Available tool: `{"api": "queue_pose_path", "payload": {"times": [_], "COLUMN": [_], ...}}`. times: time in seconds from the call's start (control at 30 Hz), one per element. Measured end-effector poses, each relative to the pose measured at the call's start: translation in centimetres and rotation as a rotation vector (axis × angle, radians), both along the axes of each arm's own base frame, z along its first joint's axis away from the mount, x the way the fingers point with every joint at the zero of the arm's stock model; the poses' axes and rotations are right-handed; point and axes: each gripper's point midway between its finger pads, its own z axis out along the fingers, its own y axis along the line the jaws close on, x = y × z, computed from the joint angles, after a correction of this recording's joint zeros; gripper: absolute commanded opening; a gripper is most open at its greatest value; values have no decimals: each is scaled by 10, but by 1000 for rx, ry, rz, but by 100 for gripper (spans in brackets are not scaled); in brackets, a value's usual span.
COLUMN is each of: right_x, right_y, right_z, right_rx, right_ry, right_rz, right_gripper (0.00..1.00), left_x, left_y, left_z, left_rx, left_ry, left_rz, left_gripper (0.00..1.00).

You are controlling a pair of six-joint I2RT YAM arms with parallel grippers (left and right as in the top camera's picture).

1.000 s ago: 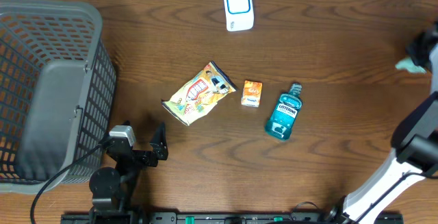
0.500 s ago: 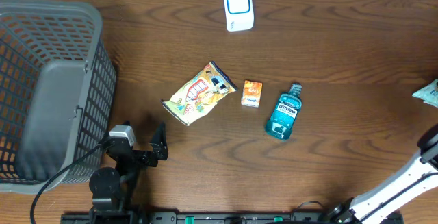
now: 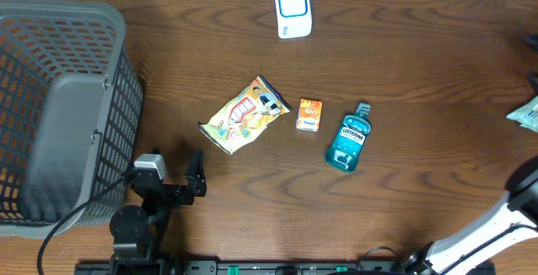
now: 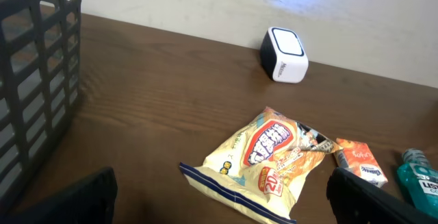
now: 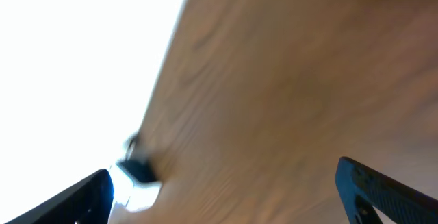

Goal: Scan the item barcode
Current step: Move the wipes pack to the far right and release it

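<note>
The white barcode scanner with a blue-ringed face stands at the table's far edge, also seen from the left wrist. A teal packet lies at the right edge of the table, free of any gripper. My right gripper is open over bare wood with nothing between its fingers; its view is blurred. Both arms show from overhead. My left gripper rests open near the front left, facing a yellow snack bag.
An orange box and a blue mouthwash bottle lie mid-table, right of the snack bag. A grey mesh basket fills the left side. A blurred white and dark object shows in the right wrist view.
My right gripper has opened and let go of the teal packet, which now lies at the table's right edge. The gripper is still at the right edge of the overhead view. The left arm has not moved.
</note>
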Motion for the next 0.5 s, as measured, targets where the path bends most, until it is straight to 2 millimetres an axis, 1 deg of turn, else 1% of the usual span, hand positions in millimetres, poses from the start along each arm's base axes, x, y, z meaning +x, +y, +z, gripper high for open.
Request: {"api": "queue_pose_path", "payload": {"times": [0.03, 0.13, 0.17, 0.23, 0.3, 0.37, 0.43, 0.5], "right_x": [4, 14, 15, 14, 7, -3, -13, -22], "right_y": [15, 85, 104, 144, 176, 201, 219, 236], "right_z": [8, 43, 54, 80, 106, 132, 156, 174], "right_rx": [-2, -53, -75, -143, -220, -299, -369, -414], "right_ry": [-5, -10, -17, -38, -61, -92, -132, -164], "right_rz": [27, 136, 163, 215, 246, 257, 258, 266], "right_gripper": [99, 99, 99, 99, 99, 99, 99, 99], "left_x": [0, 0, 0, 0, 0, 0, 0, 0], "left_y": [0, 0, 0, 0, 0, 0, 0, 0], "left_z": [0, 0, 0, 0, 0, 0, 0, 0], "left_rx": [0, 0, 0, 0, 0, 0, 0, 0], "left_ry": [0, 0, 0, 0, 0, 0, 0, 0], "left_rz": [0, 0, 0, 0, 0, 0, 0, 0], "left_gripper": [98, 98, 98, 98, 98, 98, 98, 98]}}
